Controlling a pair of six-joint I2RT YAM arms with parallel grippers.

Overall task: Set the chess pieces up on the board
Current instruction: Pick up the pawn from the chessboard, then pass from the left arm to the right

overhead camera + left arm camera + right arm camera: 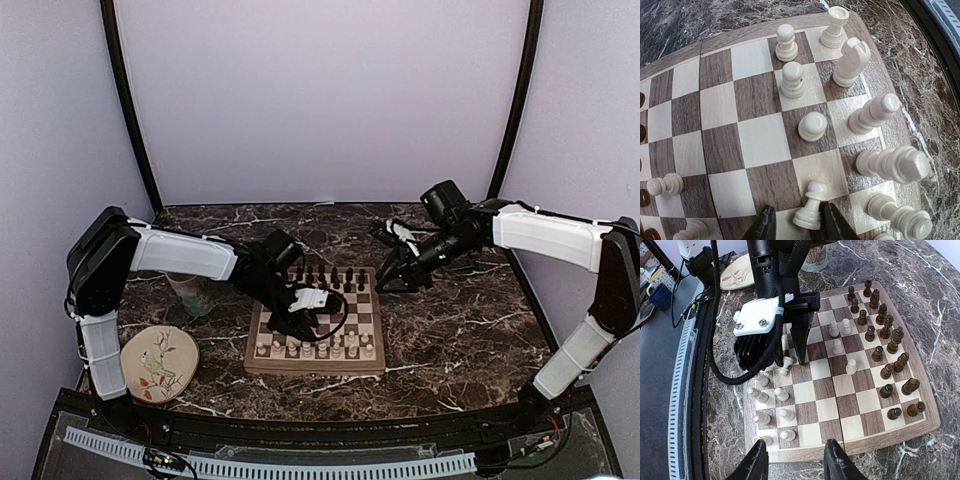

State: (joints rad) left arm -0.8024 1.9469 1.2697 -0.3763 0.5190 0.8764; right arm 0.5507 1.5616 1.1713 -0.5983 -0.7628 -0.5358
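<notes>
The board (315, 364) lies in the middle of the table, with dark chess pieces (332, 279) along its far rows and white chess pieces (322, 349) along its near rows. My left gripper (292, 322) hangs low over the near-left part of the board (760, 140). A tilted white pawn (812, 204) stands between its fingers, leaning on the right finger (837, 225), while the left finger (762, 226) stands apart from it. My right gripper (796, 462) is open and holds nothing, above the board's right edge (860, 447). Several white pawns (838, 346) stand nearer the board's middle.
A round bird-patterned plate (158, 362) lies at the near left. A mug (190, 293) stands behind it, close to the left arm. The right gripper (392, 272) hovers just off the board's far right corner. A black rail (300, 432) runs along the table's front edge.
</notes>
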